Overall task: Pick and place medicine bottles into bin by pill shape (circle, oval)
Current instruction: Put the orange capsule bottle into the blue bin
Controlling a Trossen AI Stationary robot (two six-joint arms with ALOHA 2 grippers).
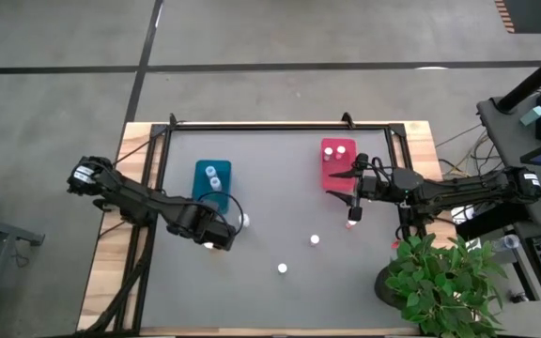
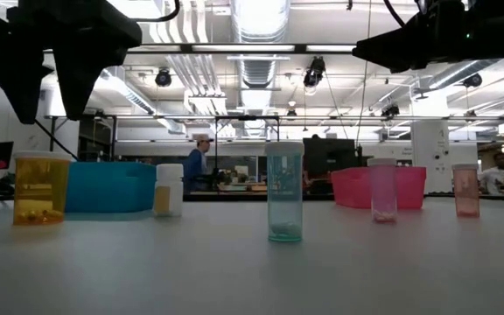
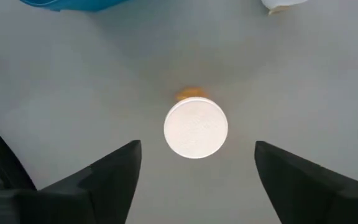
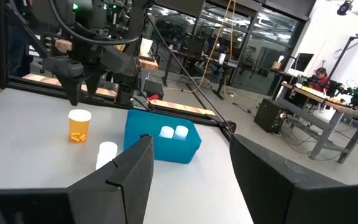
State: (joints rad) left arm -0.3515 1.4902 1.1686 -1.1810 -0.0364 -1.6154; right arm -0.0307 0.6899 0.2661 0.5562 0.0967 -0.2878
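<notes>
An orange medicine bottle (image 3: 196, 129) with a white cap stands upright on the grey table. My left gripper (image 3: 197, 163) hangs open above it, pointing down, with a finger on either side of the cap and clear of it. In the low view this orange bottle (image 2: 41, 188) stands below that gripper (image 2: 55, 61). My right gripper (image 1: 344, 184) waits open, held level by the red bin (image 1: 338, 164). A white bottle (image 1: 243, 222) stands beside the blue bin (image 1: 212, 183). A teal bottle (image 2: 284, 192) and two pink bottles (image 2: 382, 190) stand loose on the table.
The blue bin holds two white-capped bottles (image 4: 173, 132), and the red bin holds two capped bottles (image 1: 337, 149). A potted plant (image 1: 440, 277) stands at the table's near right corner. A black frame (image 1: 280, 126) runs along the far edge. People work in the room behind.
</notes>
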